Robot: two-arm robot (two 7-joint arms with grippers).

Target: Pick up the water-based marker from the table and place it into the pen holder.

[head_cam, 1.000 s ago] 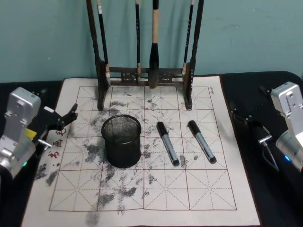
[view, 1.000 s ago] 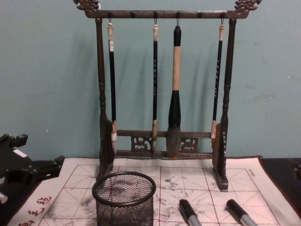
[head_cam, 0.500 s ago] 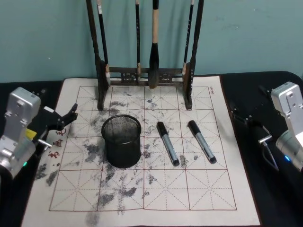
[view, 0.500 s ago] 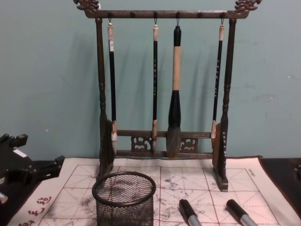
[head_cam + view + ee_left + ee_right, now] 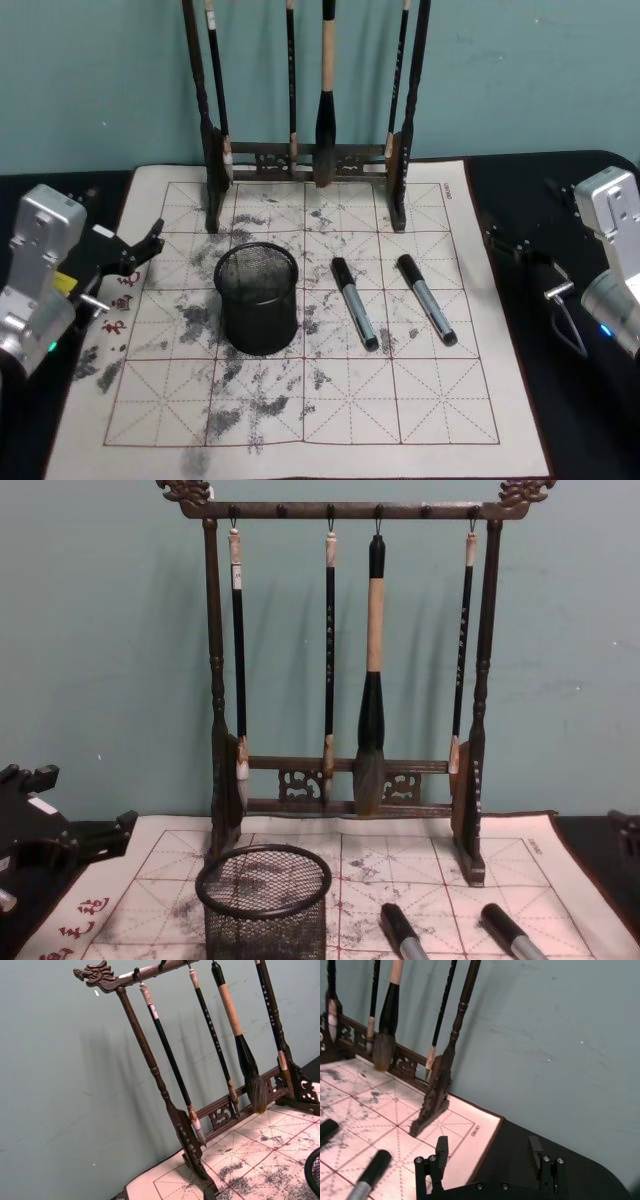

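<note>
Two water-based markers with black caps and grey barrels lie side by side on the stained mat [image 5: 330,410], one [image 5: 354,304] near the middle and one [image 5: 426,299] to its right. They also show in the chest view [image 5: 400,932] [image 5: 508,930] and the right wrist view [image 5: 372,1170]. The pen holder [image 5: 257,298] [image 5: 264,900], a black mesh cup, stands upright to the left of them. My left gripper [image 5: 135,250] hovers open at the mat's left edge. My right gripper [image 5: 520,250] [image 5: 488,1147] is open over the dark table [image 5: 590,430], just off the mat's right edge.
A tall dark wooden brush rack [image 5: 305,155] [image 5: 345,765] with several hanging brushes stands at the back of the mat, against a teal wall. Bare mat lies in front of the markers and the cup.
My right arm has shifted slightly up and forward; a bit of its gripper now shows at the chest view's right edge. The left arm, markers and cup have not moved.
</note>
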